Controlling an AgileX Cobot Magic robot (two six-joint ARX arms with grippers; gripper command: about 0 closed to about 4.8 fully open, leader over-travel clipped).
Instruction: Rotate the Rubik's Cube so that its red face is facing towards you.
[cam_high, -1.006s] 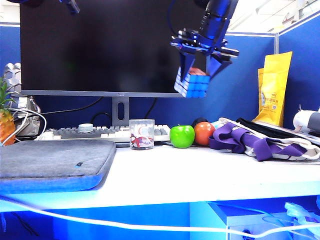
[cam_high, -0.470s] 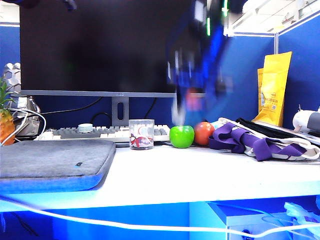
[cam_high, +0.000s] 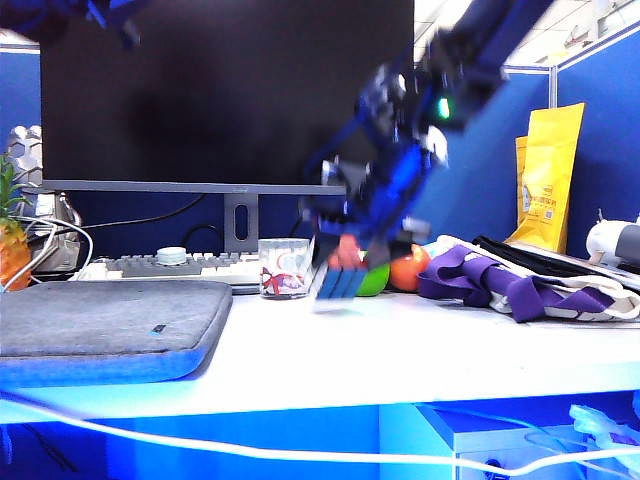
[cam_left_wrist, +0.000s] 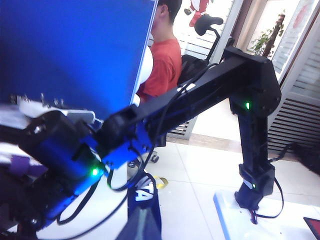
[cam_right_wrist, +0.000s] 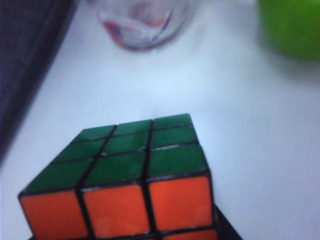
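The Rubik's Cube (cam_high: 335, 281) is low over the white table (cam_high: 400, 350), between the glass and the green apple, and I cannot tell if it touches. Its blue side faces the exterior camera. My right gripper (cam_high: 343, 262), blurred, comes down from the upper right and is shut on the cube. In the right wrist view the Rubik's Cube (cam_right_wrist: 125, 175) fills the foreground with a green side, and its red face (cam_right_wrist: 117, 207), orange-red here, is turned toward the wrist. My left gripper (cam_left_wrist: 144, 196) is shut on nothing, held high; the left arm (cam_high: 60, 12) shows at the top left.
A glass cup (cam_high: 283, 268), a green apple (cam_high: 376, 282) and an orange fruit (cam_high: 408, 268) stand close round the cube. Behind are a keyboard (cam_high: 190, 265) and a monitor (cam_high: 220, 90). A grey pad (cam_high: 110, 325) lies left, purple straps (cam_high: 500, 282) right.
My right gripper has swung down and left with the cube, from high in front of the monitor to table level beside the glass. The left arm has edged further into view at the top left.
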